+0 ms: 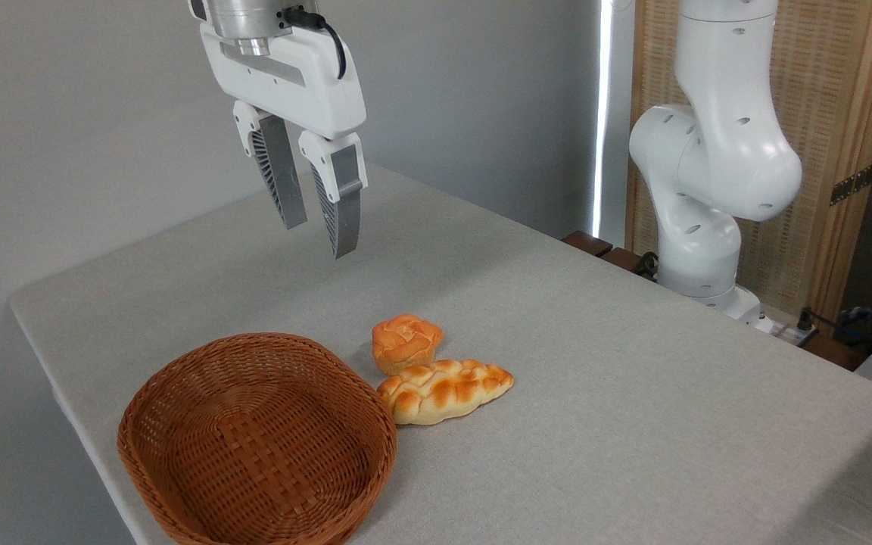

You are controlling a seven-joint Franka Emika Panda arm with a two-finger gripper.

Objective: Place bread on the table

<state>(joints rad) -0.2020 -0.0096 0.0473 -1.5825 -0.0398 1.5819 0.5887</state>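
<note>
Markings: no brand, label or legible writing shows on any item.

Item 1, wicker basket [254,443]: brown woven oval, lower left on the table [633,424], near its front edge. Interior shows only weave.

Item 2, gripper [322,235]: white body with 2 grey ribbed fingers [284,178], hanging in the air at upper left, pointing down and tilted slightly. The fingers stand fully open, a wide gap between the tips; they hold nothing and touch nothing.

Item 3, bread [406,342]: small round orange-golden bun with a knotted top, resting on the table just right of the basket's far rim. It lies well below the fingertips and a little to their right, clear of them.

Item 4, braided loaf [443,390]: longer, pale with browned bumps, lying on the table directly in front of the bun and touching or nearly touching it; its left end meets the basket's rim.

Item 5, arm [708,174]: white jointed column, standing at the table's far right edge, before a woven-panel screen [822,136].
</note>
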